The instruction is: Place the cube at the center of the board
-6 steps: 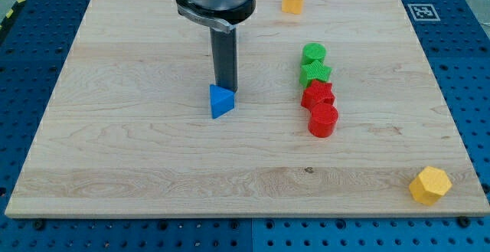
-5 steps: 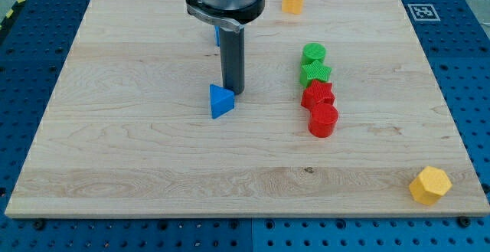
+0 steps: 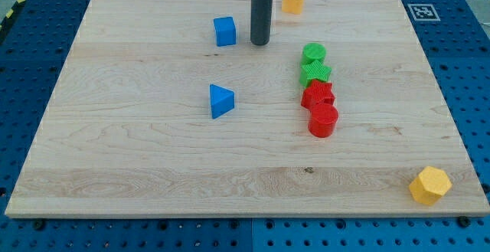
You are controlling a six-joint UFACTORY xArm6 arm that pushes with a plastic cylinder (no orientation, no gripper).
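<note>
Blue cube (image 3: pixel 224 31) sits just beside my tip (image 3: pixel 260 44), at its nine o'clock; the bare rod grips nothing, and the wooden board (image 3: pixel 138 168)'s centre lies toward five o'clock of the cube.

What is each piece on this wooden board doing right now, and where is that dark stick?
tip: on the board, just right of the blue cube, apart from it
blue cube: upper middle, free
blue triangle: near centre, alone
green blocks: touching, heading a column
red blocks: touching, below the green
orange block: top edge
yellow block: bottom right corner
</note>
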